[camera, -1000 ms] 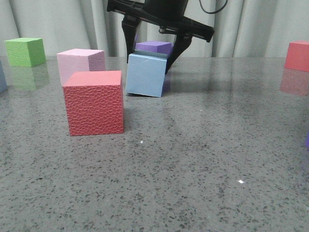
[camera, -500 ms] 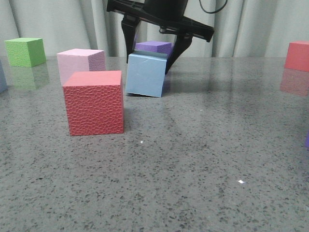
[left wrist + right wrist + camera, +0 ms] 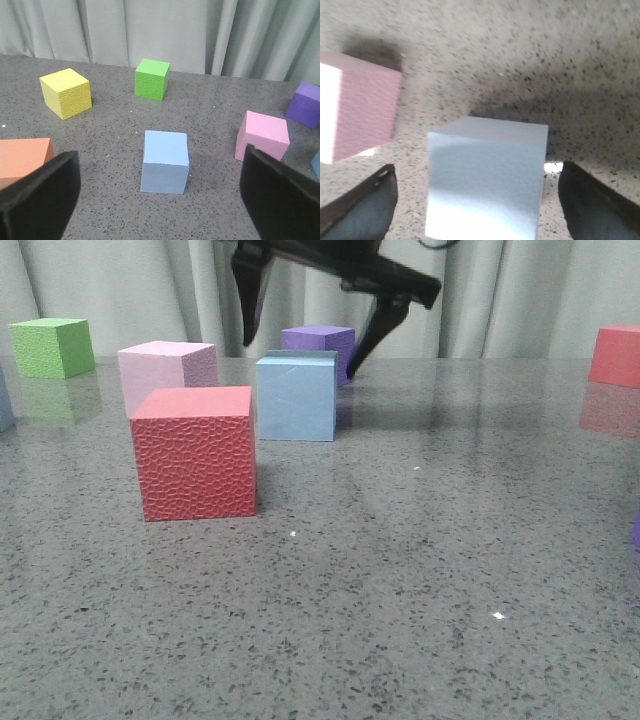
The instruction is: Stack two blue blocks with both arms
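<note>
The right gripper (image 3: 305,358) is lifting clear of the blue block (image 3: 296,398), which has dropped from its tilt and is now sitting flat on the grey table (image 3: 420,570). Around it, the red cube (image 3: 194,452) is standing near at about eight o'clock, the pink cube (image 3: 165,373) at nine o'clock, and the purple cube (image 3: 318,340) just behind at twelve o'clock, partly hidden by a finger. The right gripper's jaws are hanging spread wide above the block, touching nothing. In the left wrist view, the left gripper (image 3: 157,192) is hovering with jaws apart over the second blue block (image 3: 165,161), among the yellow cube (image 3: 66,92), green cube (image 3: 152,79) and others. Both blue blocks are looking pale, smooth and matte.
</note>
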